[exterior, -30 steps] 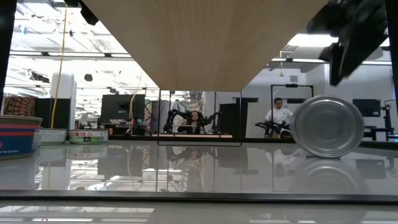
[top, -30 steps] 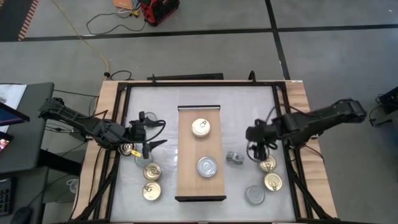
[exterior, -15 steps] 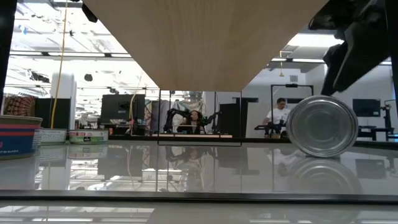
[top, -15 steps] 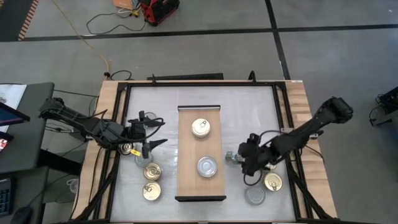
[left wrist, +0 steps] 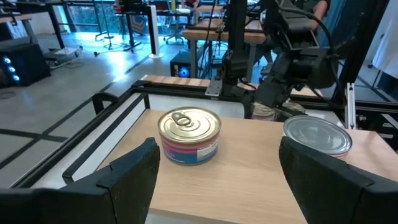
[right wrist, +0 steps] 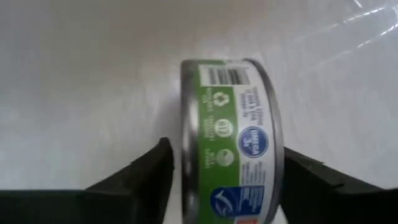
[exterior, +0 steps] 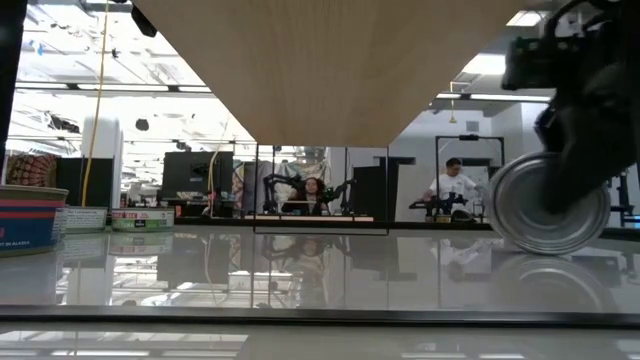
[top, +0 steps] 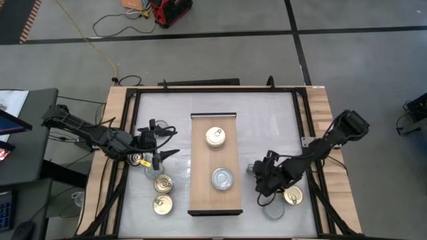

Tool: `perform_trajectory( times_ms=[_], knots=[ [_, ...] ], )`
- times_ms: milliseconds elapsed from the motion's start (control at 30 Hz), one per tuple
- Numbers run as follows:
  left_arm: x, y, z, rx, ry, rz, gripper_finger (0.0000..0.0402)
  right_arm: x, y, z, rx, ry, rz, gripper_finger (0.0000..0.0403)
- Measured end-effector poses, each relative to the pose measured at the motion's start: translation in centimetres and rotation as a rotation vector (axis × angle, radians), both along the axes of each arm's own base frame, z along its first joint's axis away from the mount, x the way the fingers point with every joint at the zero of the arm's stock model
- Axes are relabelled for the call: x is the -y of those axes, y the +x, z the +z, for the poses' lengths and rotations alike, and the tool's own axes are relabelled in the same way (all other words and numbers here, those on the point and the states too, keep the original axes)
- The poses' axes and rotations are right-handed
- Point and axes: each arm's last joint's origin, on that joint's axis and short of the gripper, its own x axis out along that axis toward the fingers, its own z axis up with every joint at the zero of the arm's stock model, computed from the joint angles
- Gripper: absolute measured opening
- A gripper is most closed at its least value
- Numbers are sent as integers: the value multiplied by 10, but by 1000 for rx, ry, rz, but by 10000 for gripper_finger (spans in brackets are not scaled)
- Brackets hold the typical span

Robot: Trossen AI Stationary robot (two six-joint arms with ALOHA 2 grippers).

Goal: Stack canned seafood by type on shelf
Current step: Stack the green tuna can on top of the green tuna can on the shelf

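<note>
The light-wood shelf [top: 215,200] lies mid-table. On it stand a gold-lidded tin [top: 215,137] and a silver-lidded tin [top: 222,178]. A green-labelled tin [right wrist: 233,162] stands on its rim on the white table right of the shelf; in the low view it is the tin on edge [exterior: 548,203]. My right gripper [right wrist: 227,177] is open and straddles it from above, one finger facing each flat face. My left gripper [top: 162,143] is open and waits left of the shelf, above several tins, one of them a gold-lidded tin [top: 163,183]. My right gripper stands over the tin on edge with its fingers [right wrist: 146,168] beside the two flat faces, coming down from above. I cannot tell whether either finger touches the tin. The tin rests upright on its rim on the table.
Right of the shelf, near the table's near edge, lie a gold-lidded tin [top: 292,195] and a silver-lidded tin [top: 273,209]. A dark frame [top: 303,113] runs round the tabletop. Bare shelf board [left wrist: 249,168] lies between and in front of its two tins.
My right arm has swung from the tins at the table's right toward the shelf and the near edge, and has lowered over the tin on edge. In the low view that tin has rolled a little toward the table's right. The left arm has kept still.
</note>
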Motion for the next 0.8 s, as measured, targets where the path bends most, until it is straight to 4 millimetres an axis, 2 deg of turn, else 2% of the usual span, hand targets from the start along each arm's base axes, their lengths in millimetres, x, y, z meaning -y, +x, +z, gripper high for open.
perform_trajectory(
  times_ms=[167, 467, 700, 800],
  knots=[
    [0, 0, 0, -1, 1, 0, 316, -5, -15, 18, 12, -7, 106, 164],
    [0, 0, 0, 0, -3, 0, 316, -13, -30, 30, -20, -178, 287, 162],
    [0, 0, 0, 10, -52, 5, 316, -41, -35, 93, 91, -553, 529, 162],
    [0, 0, 0, 19, -94, 9, 316, -51, -32, 112, 142, -695, 648, 162]
  ],
)
